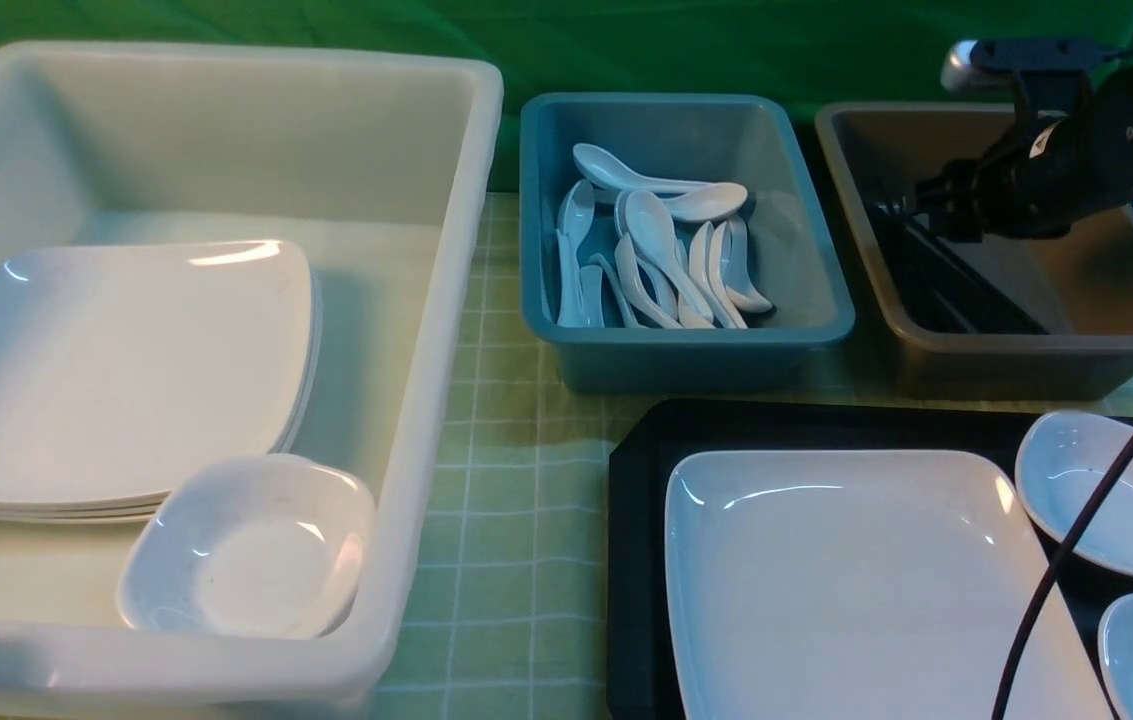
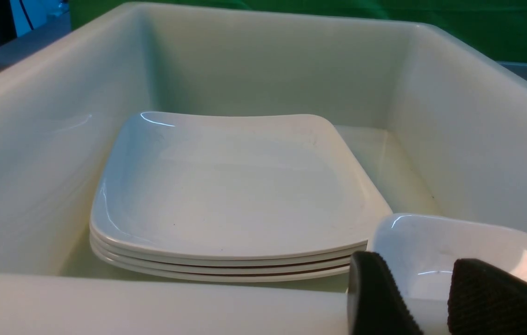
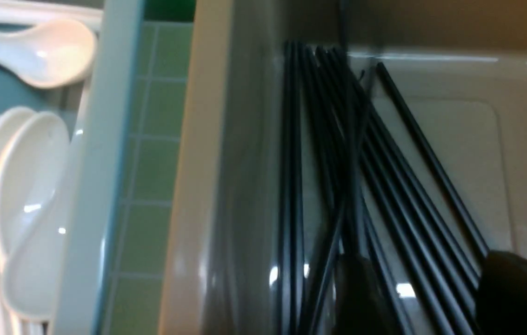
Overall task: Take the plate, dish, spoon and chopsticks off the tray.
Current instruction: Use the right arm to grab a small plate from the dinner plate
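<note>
The large white square plate (image 1: 846, 580) lies on the black tray (image 1: 646, 440) at the front right, with two small white dishes (image 1: 1116, 490) beside it. No spoon or chopsticks show on the tray. My right gripper (image 1: 901, 205) hovers over the brown tub (image 1: 1026, 345). In the right wrist view it (image 3: 428, 260) is open just above several black chopsticks (image 3: 384, 163) lying in the tub, holding nothing. My left gripper (image 2: 419, 267) is open and empty at the near rim of the white tub (image 2: 151, 302).
The white tub (image 1: 426, 400) on the left holds a stack of square plates (image 1: 126, 370) and one small dish (image 1: 246, 550). The blue tub (image 1: 686, 345) in the middle holds several white spoons (image 1: 656, 260). A black cable (image 1: 1076, 540) crosses over the tray.
</note>
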{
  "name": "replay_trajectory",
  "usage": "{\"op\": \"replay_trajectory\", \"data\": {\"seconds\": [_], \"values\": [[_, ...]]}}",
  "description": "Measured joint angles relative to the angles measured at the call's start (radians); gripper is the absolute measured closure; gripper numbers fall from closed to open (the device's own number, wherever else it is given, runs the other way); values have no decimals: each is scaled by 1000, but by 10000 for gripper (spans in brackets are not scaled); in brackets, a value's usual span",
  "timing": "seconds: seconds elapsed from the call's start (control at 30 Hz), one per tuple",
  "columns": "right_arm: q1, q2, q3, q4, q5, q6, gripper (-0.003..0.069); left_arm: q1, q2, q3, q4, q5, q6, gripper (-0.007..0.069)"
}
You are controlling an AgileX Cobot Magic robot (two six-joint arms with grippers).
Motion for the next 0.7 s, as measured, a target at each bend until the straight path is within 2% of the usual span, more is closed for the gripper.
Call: {"op": "replay_trajectory", "data": {"seconds": [0.13,0.3,0.4,0.5,0.7], "values": [[0,-43,-43,-1,151,-29,333,0,0,0,0,0,-1,400],[-1,-185,-126,-1,511,-148,561,0,0,0,0,0,-1,400],[-1,-274,-118,-1,683,-153,636,0,0,0,0,0,-1,400],[-1,-390,-36,0,741,-138,649,0,0,0,0,0,-1,400],[-26,-599,242,-16,753,-94,648,0,0,0,0,0,-1,400]]}}
